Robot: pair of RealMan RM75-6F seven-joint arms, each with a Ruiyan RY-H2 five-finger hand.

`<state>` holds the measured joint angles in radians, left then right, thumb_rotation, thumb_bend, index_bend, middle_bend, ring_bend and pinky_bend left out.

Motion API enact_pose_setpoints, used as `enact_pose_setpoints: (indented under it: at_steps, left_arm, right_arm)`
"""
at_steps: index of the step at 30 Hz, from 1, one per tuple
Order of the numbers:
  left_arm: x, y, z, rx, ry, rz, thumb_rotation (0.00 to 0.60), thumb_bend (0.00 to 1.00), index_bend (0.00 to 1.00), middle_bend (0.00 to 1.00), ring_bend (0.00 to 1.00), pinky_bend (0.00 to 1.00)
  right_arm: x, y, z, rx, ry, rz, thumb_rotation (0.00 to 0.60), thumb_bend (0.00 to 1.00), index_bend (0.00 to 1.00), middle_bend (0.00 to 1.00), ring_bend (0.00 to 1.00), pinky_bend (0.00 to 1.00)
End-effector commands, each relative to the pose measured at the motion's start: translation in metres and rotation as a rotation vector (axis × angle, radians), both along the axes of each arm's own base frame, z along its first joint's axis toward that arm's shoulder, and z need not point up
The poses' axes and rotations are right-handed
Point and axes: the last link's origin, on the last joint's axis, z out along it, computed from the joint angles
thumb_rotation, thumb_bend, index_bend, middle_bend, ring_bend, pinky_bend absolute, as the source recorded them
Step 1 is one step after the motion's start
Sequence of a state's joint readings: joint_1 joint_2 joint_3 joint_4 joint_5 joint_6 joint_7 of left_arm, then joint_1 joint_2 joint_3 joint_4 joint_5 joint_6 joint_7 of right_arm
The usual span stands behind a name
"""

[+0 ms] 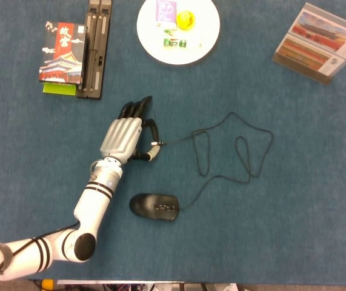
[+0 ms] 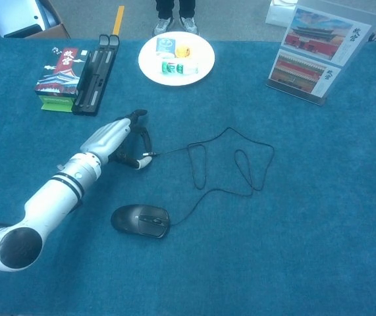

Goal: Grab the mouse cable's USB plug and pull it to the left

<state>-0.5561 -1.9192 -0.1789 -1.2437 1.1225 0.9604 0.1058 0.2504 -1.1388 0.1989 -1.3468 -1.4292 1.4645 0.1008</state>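
A black mouse (image 1: 154,207) (image 2: 140,220) lies near the front of the blue table. Its thin black cable (image 1: 231,114) (image 2: 229,129) runs right in loose loops, then back left to the USB plug (image 1: 157,144) (image 2: 149,156). My left hand (image 1: 124,134) (image 2: 112,137) sits just left of the plug, back upward. One finger curls down onto the plug from above while the thumb meets it from below, so the plug is pinched between them. The other fingers point away toward the far side. My right hand shows in neither view.
A white plate (image 1: 206,36) (image 2: 149,66) with small items stands at the back centre. A printed box (image 1: 62,51) and a long black case (image 1: 95,48) lie at the back left. A picture stand (image 1: 321,42) is at the back right.
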Motion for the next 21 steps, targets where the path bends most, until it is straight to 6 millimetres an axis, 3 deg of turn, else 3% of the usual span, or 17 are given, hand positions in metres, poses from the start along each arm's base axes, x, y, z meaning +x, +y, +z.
enact_pose_setpoints:
  at_steps: [1,8,21]
  left_arm:
    - [0.0004,-0.0001,0.0000,-0.004,-0.001,-0.001,0.596,0.36,0.54,0.00,0.00,0.00]
    - [0.0001,-0.0004,0.0005,-0.007,-0.009,0.005,0.490,0.43,0.56,0.00,0.00,0.00]
    - [0.0031,-0.0050,0.0065,0.002,-0.027,-0.013,0.485,0.43,0.56,0.00,0.00,0.00]
  right_arm:
    - [-0.0005,0.0000,-0.0002,0.001,-0.001,-0.001,0.600,0.00,0.28,0.16,0.03,0.11]
    - [-0.0025,-0.0002,-0.0008,0.000,-0.005,-0.006,0.600,0.00,0.28,0.16,0.03,0.11]
    - [-0.0057,0.0006,-0.0011,-0.004,-0.015,-0.008,0.600,0.00,0.28,0.16,0.03,0.11]
